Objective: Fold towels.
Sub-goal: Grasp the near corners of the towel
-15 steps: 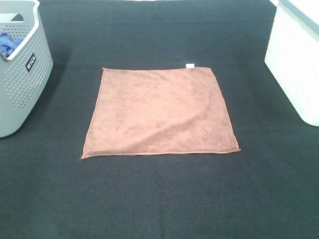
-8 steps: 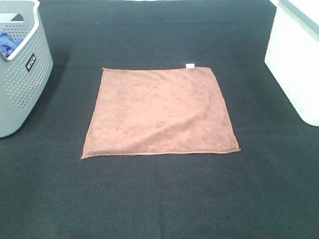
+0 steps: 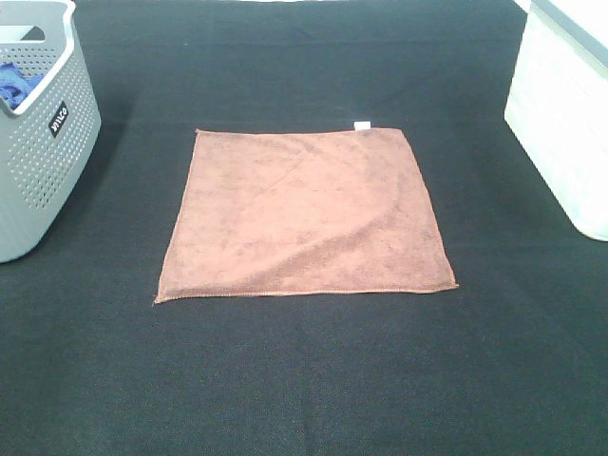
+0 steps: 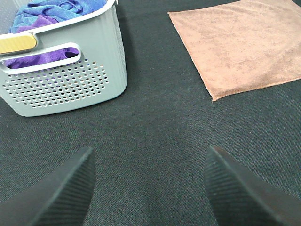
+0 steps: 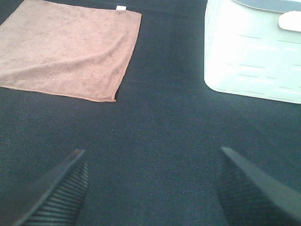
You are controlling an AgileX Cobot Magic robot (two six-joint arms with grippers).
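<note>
From the high view, the reddish-brown towel (image 3: 304, 217) lies flat and unfolded at mid-table, with its white tag (image 3: 362, 125) on the one o'clock corner. A grey perforated basket (image 3: 43, 142) sits at ten o'clock and a white bin (image 3: 565, 123) at two. No gripper shows here. A clean fold probably means pinching the seven and five o'clock corners together and carrying them evenly to the far edge.

In the left wrist view, the left gripper (image 4: 148, 188) is spread wide and empty. The towel lies ahead and well apart, its seven o'clock corner nearest.

In the right wrist view, the right gripper (image 5: 150, 188) is also wide and empty. The five o'clock corner is nearest, well apart.
</note>
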